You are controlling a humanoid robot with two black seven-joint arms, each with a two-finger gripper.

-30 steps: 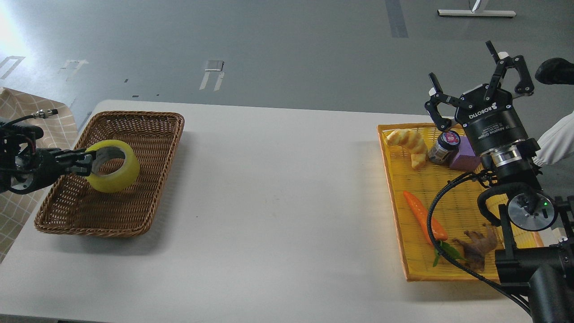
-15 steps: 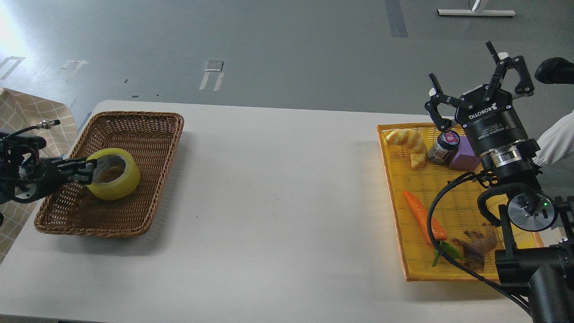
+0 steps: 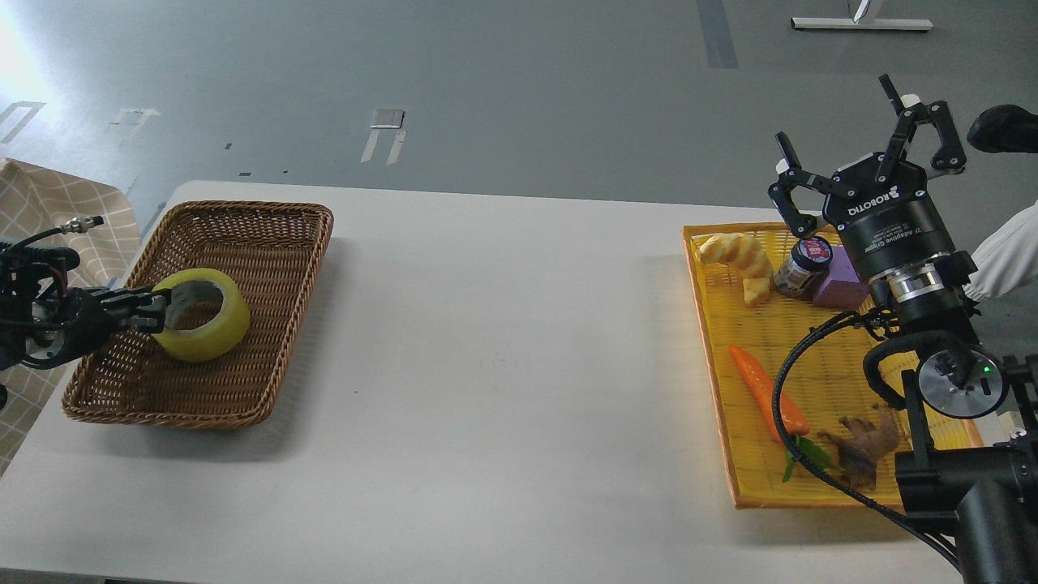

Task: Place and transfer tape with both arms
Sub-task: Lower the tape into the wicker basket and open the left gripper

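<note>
the desk (image 3: 503, 349) carries two containers, well apart. at its left end sits a brown wicker basket (image 3: 268, 243). the only item in it is the tape (image 3: 200, 315), a yellow translucent roll with a grey-white core, located in the left-middle part of the basket. whether the roll rests on the basket floor or is held just above it cannot be told.

at the right end sits a flat yellow tray (image 3: 754, 478). its contents: a pale yellow bread-shaped item (image 3: 739, 261) at the far left corner; a small dark jar (image 3: 801, 265) just beside it; a purple block (image 3: 842, 281) touching or just beside the jar; an orange carrot (image 3: 766, 390) with green leaves lying lengthwise in the middle; a brown root-like item (image 3: 864, 448) near the carrot's leaf end.

tape orientation: the roll is tilted. its core opening faces up and toward the far left, so the axis through the hole leans away from vertical.

left end effector (image 3: 154, 312): enters from the left over the basket rim, with fingers clamped on the left wall of the roll, one finger appearing to reach into the core.

right end effector (image 3: 864, 154): raised above the far edge of the tray, pointing up and away, fingers spread wide and grasping nothing.
</note>
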